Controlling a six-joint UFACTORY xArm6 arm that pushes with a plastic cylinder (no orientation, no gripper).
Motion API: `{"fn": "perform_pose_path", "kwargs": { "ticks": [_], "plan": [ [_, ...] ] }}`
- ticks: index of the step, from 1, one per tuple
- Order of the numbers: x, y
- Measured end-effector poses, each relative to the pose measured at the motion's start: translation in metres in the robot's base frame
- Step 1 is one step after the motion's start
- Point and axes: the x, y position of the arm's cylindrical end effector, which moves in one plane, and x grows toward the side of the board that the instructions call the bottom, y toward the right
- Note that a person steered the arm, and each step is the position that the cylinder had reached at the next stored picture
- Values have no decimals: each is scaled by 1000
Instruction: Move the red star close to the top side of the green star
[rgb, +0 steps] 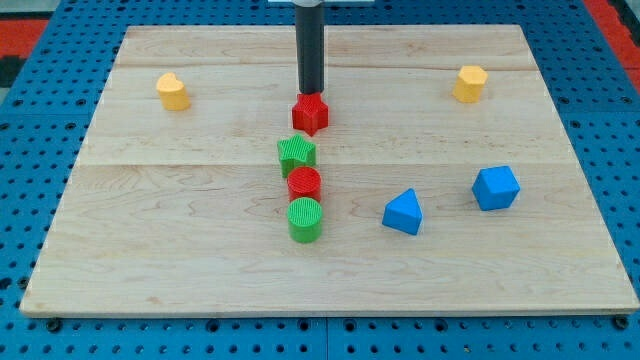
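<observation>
We are looking at a pale wooden board (560, 250) lying on a blue pegboard surface (30, 160). Our rod (311, 50) is coming straight down from the view's top, and my tip (312, 93) is sitting at the twelve o'clock edge of the red star (310, 114), touching it or nearly so; we cannot tell which. Our arm is carrying no jaws, only this plain rod, so nothing is being clamped and nothing is being held.

The red star is lying just at one o'clock of the green star (296, 155), near it, with a thin strip of bare wood showing between the two. Directly at six o'clock of the green star, a red cylinder (304, 184) is standing, touching or almost touching it. At six o'clock of that, a green cylinder (305, 220) is standing, pressed close against the red one. These four are forming a short column near the board's middle.

Well apart, at four o'clock of the column, a blue wedge-like block (403, 212) is resting, and a blue angular block (496, 188) is sitting at its two o'clock. A yellow block (173, 91) is lying toward ten o'clock of the board, and another yellow block (469, 83) toward two o'clock.
</observation>
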Motion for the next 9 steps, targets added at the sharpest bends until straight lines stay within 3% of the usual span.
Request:
{"fn": "perform_pose_path", "kwargs": {
  "ticks": [1, 2, 4, 9],
  "plan": [
    [11, 0],
    [-29, 17],
    [17, 45],
    [50, 31]
  ]
}}
